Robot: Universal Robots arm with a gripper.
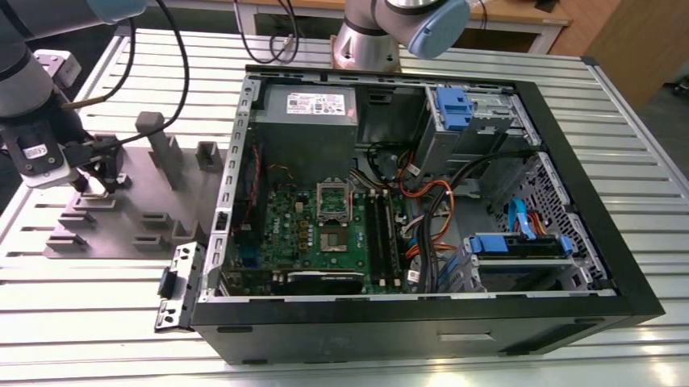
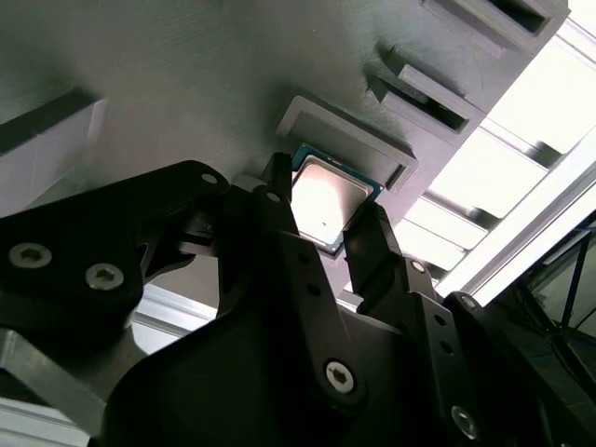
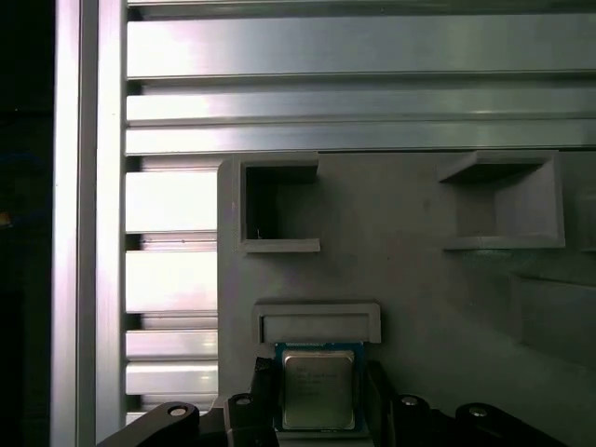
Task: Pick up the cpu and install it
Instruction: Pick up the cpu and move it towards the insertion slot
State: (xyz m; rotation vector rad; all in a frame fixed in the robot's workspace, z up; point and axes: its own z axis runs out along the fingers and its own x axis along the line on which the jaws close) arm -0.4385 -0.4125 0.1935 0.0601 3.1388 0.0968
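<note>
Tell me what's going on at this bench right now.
A robot arm's hand is down at the grey fixture plate, on the exterior view's left of the open computer case. In both wrist views the hand is right at the cpu, beside a raised grey block on that plate. It is gripped; the cpu is not in the case.

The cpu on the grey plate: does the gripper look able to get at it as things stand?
Probably yes. The black gripper sits right at the small silvery square cpu on the grey plastic fixture plate, and nothing covers the chip's top; a raised grey ledge stands beside one edge only.
</note>
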